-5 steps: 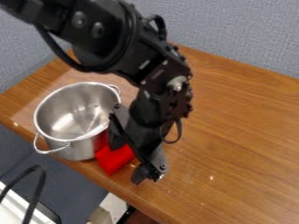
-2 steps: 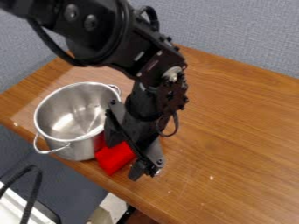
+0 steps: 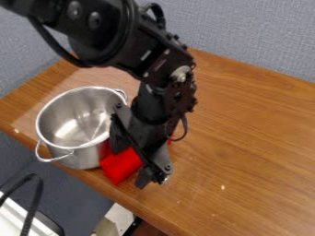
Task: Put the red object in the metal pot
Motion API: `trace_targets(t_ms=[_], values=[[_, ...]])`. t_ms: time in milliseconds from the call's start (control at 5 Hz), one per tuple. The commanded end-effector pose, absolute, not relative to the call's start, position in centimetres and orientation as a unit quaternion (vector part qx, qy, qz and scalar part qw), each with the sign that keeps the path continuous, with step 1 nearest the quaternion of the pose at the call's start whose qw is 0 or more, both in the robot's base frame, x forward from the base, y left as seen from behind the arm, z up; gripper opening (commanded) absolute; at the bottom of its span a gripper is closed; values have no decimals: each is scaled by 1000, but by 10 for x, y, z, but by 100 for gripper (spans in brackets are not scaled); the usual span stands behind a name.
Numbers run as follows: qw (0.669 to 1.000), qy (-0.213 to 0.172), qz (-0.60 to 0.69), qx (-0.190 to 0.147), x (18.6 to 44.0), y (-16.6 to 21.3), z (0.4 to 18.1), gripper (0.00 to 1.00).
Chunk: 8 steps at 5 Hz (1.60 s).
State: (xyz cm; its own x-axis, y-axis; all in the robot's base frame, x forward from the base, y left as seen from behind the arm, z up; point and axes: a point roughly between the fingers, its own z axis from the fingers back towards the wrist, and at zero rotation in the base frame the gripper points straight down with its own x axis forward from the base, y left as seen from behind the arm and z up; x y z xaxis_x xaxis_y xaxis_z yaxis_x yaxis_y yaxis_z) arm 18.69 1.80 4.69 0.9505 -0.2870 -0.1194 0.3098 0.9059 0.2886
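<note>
Camera view: we see a brown wooden counter [image 3: 246, 120] before a grey-blue wall [image 3: 246, 32]. The metal pot [image 3: 76, 124] stands near its left edge; the red object [image 3: 120, 164] lies just beside it. The hand [image 3: 145, 171] is spread wide over the red object. Since a second ago, the arm has barely shifted.

Table [image 3: 252, 129]: brown wooden top with visible grain, running to the front edge.
Wall [image 3: 246, 32]: plain grey-blue surface behind the table.
Cable [image 3: 22, 198]: dark loop at lower left.
</note>
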Motion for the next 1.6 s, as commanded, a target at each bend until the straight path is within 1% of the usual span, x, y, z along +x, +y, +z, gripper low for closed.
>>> trace_targets(t_ms=[0, 400, 1000, 1400], values=[[977, 8, -145, 153, 197, 20, 60, 100], [977, 9, -145, 153, 198, 23, 60, 100], [980, 3, -133, 148, 202, 32, 49, 100], [982, 8, -125, 144, 204, 37, 42, 100]])
